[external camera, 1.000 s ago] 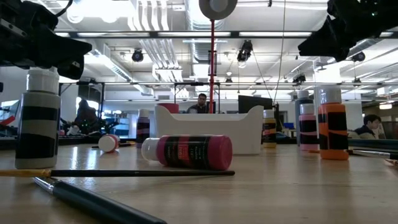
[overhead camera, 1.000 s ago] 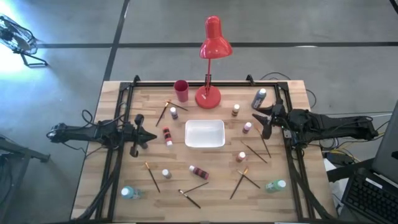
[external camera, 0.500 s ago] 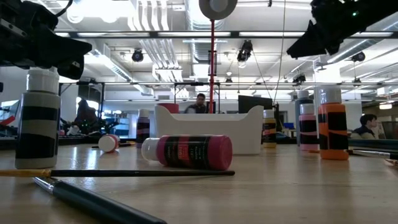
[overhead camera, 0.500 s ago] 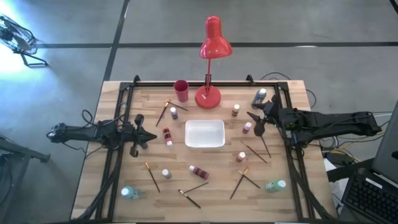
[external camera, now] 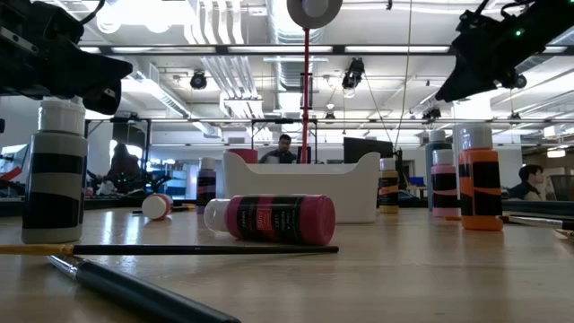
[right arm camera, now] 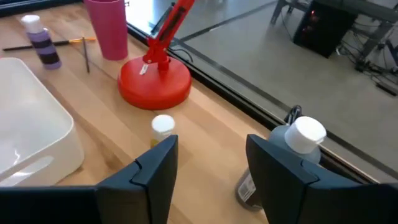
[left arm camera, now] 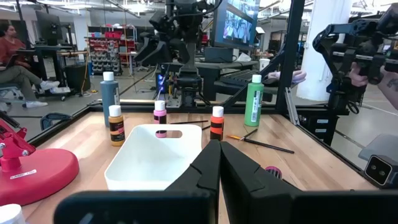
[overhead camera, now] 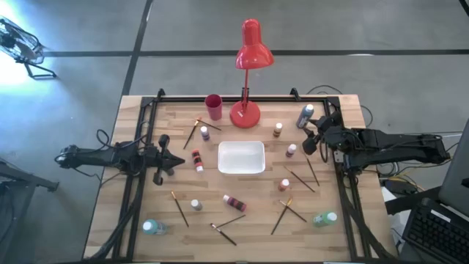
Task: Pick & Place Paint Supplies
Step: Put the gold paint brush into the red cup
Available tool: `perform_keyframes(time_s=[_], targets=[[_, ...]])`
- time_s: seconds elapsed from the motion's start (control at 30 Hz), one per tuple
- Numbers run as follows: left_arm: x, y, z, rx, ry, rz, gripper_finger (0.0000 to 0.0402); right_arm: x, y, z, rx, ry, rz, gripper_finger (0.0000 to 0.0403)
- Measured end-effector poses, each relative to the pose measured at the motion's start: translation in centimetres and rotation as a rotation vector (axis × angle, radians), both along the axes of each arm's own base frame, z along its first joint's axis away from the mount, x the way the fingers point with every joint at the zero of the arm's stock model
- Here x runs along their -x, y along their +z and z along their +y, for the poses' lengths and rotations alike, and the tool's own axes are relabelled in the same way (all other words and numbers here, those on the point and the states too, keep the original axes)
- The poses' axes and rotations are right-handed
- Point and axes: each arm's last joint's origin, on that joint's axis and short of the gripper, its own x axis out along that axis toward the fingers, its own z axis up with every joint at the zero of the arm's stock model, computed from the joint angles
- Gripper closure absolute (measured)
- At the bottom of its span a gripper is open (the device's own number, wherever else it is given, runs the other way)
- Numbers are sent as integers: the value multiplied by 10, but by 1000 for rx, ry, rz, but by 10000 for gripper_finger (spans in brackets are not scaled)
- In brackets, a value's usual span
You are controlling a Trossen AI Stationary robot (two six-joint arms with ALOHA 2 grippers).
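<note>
pale wood table [overhead camera: 344, 220], scattered stock as i see it: grey-blue bottle [overhead camera: 305, 116], white cap, far right corner; pink bottle [external camera: 269, 219] lying flat, black label band, no writing legible; thin brushes [overhead camera: 179, 207] loose. right gripper [overhead camera: 315, 137] fingers apart, empty, beside the grey-blue bottle. left gripper [overhead camera: 167, 159] closed, empty, left side.

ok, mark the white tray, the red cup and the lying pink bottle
white tray [overhead camera: 241, 168]: high view, near rim.
red cup [overhead camera: 213, 107]: high view, its open top.
lying pink bottle [external camera: 278, 219]: low view, its labelled side.
</note>
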Motion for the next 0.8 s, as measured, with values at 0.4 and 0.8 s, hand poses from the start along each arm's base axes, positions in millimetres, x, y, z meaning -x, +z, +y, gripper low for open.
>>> perform_keyframes(time_s=[0.4,0.8], targets=[[0,0,0,0,0,0,392,23,7,-4,-28,-55,-34,222],[0,0,0,0,0,0,392,45,15,-3,-22,-58,-156,202]])
